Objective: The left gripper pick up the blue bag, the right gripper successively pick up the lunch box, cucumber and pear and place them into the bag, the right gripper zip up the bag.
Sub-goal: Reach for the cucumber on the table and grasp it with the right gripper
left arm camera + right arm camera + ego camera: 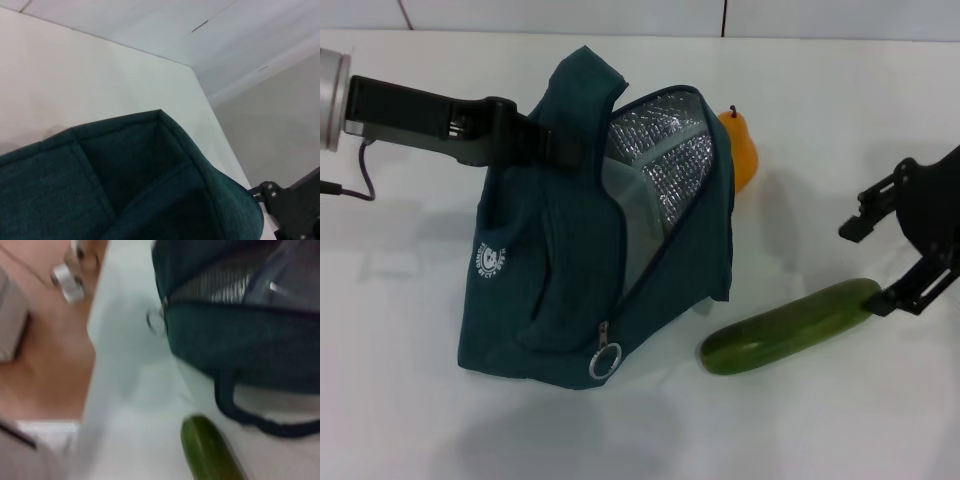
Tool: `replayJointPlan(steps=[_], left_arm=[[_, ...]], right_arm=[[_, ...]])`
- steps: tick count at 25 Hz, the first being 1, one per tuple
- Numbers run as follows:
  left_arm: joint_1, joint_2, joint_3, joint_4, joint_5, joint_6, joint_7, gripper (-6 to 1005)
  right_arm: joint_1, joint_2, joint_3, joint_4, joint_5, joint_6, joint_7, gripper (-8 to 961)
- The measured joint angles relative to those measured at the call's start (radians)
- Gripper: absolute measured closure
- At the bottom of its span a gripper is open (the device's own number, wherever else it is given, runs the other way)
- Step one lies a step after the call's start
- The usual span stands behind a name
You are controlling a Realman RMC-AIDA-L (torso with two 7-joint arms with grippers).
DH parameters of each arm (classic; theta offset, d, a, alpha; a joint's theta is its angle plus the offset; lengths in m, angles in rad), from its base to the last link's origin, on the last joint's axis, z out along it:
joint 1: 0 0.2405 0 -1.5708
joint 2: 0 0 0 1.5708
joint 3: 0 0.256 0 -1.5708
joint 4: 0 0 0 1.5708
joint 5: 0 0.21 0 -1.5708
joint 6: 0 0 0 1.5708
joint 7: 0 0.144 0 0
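The blue bag [570, 270] stands mid-table, its mouth open and its silver lining showing. My left gripper [542, 142] is shut on the bag's upper left edge and holds it up. A pale clear surface inside the mouth looks like the lunch box [632, 225]. The yellow-orange pear [741, 150] sits behind the bag's right side. To the right of the bag the green cucumber [790, 325] lies on the table, also seen in the right wrist view [210, 452]. My right gripper [865, 268] is open at the cucumber's right end, its lower finger at the tip.
The zipper's ring pull [605, 360] hangs at the bag's lower front. A loop handle [250, 420] lies on the white table [840, 420] beside the cucumber. The table's right edge [220, 140] shows in the left wrist view.
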Motion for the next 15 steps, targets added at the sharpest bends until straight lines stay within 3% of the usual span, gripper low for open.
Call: replayJointPlan(steps=[1, 4, 11, 15], left_arm=[[0.000, 0.000, -0.001, 0.000, 0.000, 0.000, 0.000, 958], [0.000, 0.000, -0.003, 0.001, 0.000, 0.000, 0.000, 958], [0.000, 0.000, -0.002, 0.001, 0.000, 0.000, 0.000, 957], [0.000, -0.001, 0.001, 0.001, 0.000, 0.000, 0.000, 957]], right_arm=[[0.006, 0.023, -0.002, -0.027, -0.057, -0.006, -0.002, 123], [0.019, 0.060, -0.019, -0.063, -0.120, -0.009, -0.018, 124], [0.019, 0.096, -0.118, -0.092, -0.136, 0.049, -0.068, 128], [0.015, 0.106, -0.188, -0.080, -0.176, 0.117, -0.069, 129]])
